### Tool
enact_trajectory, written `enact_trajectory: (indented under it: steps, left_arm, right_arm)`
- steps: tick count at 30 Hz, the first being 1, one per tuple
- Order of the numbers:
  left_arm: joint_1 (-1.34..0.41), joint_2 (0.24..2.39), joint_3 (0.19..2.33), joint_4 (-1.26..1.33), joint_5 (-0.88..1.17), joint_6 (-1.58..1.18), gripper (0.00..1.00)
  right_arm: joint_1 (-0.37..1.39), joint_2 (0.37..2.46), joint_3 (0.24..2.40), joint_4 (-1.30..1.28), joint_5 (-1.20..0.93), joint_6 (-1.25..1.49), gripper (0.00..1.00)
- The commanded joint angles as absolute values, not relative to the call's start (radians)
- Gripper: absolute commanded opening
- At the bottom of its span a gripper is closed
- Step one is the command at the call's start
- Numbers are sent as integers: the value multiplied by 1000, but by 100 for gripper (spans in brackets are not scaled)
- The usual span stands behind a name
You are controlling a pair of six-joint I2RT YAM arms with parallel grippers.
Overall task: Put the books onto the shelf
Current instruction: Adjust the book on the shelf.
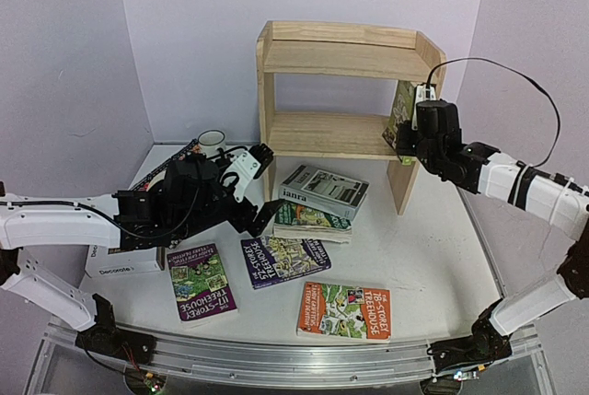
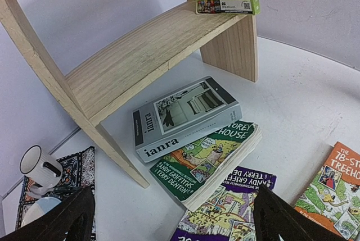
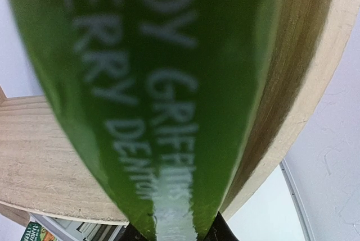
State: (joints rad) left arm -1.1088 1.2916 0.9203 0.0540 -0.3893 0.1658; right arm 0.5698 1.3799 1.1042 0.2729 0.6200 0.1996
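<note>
Books mostly lay flat on the surface at centre frame. The right gripper clamped the light green book upright at the lower right end of the shelf, probably to stand it there. The left gripper hung wide open at centre left.

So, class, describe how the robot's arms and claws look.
The left arm and right arm have white shells with black joints. The left claw is black with a white part; the right claw is black. The right arm also has black bands and a thin black cable looping off it.
</note>
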Motion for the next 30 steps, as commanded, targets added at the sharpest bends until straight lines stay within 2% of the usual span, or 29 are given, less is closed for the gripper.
enact_trajectory:
  steps: [1, 21, 28, 30]
  left_arm:
    - [-1102, 1295, 938, 96, -398, 172, 99]
    - [-1088, 1358, 975, 105, -376, 181, 100]
    - [-1086, 1368, 978, 106, -381, 188, 100]
    - [-1086, 1370, 977, 105, -378, 189, 100]
  right_arm:
    - [545, 1404, 1159, 268, 618, 178, 0]
    - [470, 1482, 1237, 268, 538, 183, 0]
    - [470, 1456, 1200, 302, 441, 117, 0]
    - [468, 1452, 1188, 315, 399, 77, 6]
